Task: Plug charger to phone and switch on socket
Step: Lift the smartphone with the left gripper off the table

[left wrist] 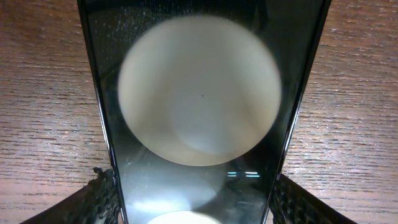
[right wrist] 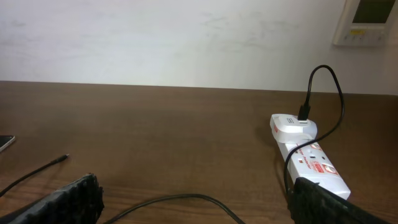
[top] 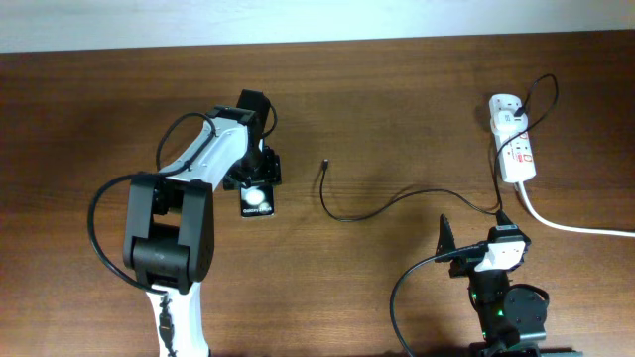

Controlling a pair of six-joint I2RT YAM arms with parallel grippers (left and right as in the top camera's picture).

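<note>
The black phone [top: 257,202] lies flat on the wooden table, left of centre, two white round patches showing. My left gripper [top: 254,181] straddles it from above. In the left wrist view the phone [left wrist: 199,93] fills the space between the fingers [left wrist: 96,199], and both pads sit against its long edges. The charger cable [top: 377,210] curves across the table, its loose tip [top: 324,165] to the right of the phone. The white socket [top: 514,149] lies at the far right with the cable plugged into its block. My right gripper [top: 474,230] stands open near the front edge, above the cable [right wrist: 180,198].
A thick white cord [top: 575,226] runs from the socket [right wrist: 311,158] to the right edge. The charger tip [right wrist: 65,157] and a corner of the phone [right wrist: 5,142] show at the left of the right wrist view. A wall panel [right wrist: 367,22] hangs behind the table.
</note>
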